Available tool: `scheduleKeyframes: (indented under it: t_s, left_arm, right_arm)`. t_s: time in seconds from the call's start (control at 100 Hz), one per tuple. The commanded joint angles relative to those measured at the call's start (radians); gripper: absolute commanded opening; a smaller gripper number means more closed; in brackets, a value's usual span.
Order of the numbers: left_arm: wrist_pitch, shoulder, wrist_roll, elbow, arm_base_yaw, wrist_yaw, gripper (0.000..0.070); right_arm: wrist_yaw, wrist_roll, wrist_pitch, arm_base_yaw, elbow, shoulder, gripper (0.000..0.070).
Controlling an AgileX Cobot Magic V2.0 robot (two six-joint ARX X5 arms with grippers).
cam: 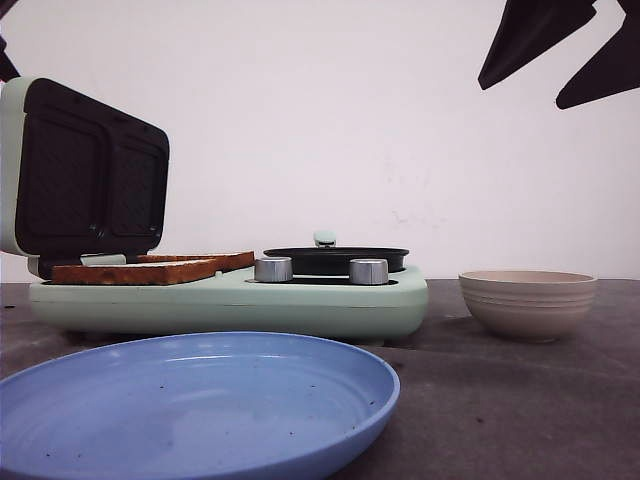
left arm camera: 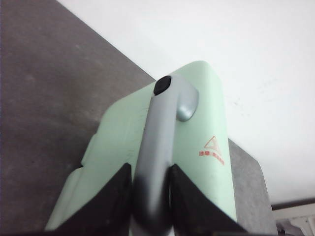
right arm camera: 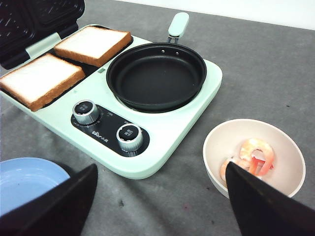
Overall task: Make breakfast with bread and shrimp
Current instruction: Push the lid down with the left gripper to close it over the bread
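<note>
**Lid held up, bread on the plates, shrimp in the bowl**

The mint-green breakfast maker [cam: 300, 300] stands on the dark grey counter [cam: 520, 400]. Its lid [cam: 85, 170] is raised and stands almost upright on the robot's left side. The left pincer [left arm camera: 151, 196] is closed around the grey handle [left arm camera: 157, 147] of this lid; its two black fingers [left arm camera: 110, 201] press on both sides of the handle.

The two slices of bread [right arm camera: 69, 64] lie flat, side by side, on the black sandwich plates under the open lid. The slices are just beside each other, and their brown crusts are visible in the front view [cam: 150, 268].

On the other half of the machine sits a black frying pan [right arm camera: 156, 74] with a pale green handle [right arm camera: 177, 24]. Two silver knobs [right arm camera: 108, 125] are on the black panel in front of the pan.

To the right of the machine, a little apart from it, stands a beige bowl [right arm camera: 216, 147] with pink shrimp [right arm camera: 253, 157] inside. A blue plate [cam: 200, 440] lies on the counter nearest to the camera, in front of the machine.

The right pincer [right arm camera: 157, 196] hangs in the air above the counter, between the plate and the bowl. Its fingers [right arm camera: 261, 206] are wide apart and it holds nothing.
</note>
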Motion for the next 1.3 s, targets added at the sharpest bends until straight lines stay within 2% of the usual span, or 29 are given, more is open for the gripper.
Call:
scheduleKeyframes:
  t_s: [0.0,0.43,1.0,1.15,1.29]
  left_arm:
    - [-0.027,0.029,0.011,0.007,-0.015,-0.007,0.0000]
    - [-0.136,0.029,0.163,0.007,-0.096,-0.069,0.0000]
    - [-0.191,0.029,0.275,0.007,-0.245,-0.187,0.0000]
    - [-0.227,0.039,0.333,0.007,-0.298,-0.232,0.0000]
    - [-0.244,0.075,0.353,0.007,-0.345,-0.237,0.0000]
  right_arm:
    - [0.000,0.011,0.010,0.004,0.005,0.003,0.0502]
    - [0.000,0.014,0.010,0.004,0.005,0.003,0.0502]
    - [0.000,0.015,0.010,0.004,0.005,0.003,0.0502]
    - [0.000,0.018,0.010,0.004,0.005,0.003,0.0502]
    - [-0.001,0.019,0.009,0.005,0.005,0.003,0.0502]
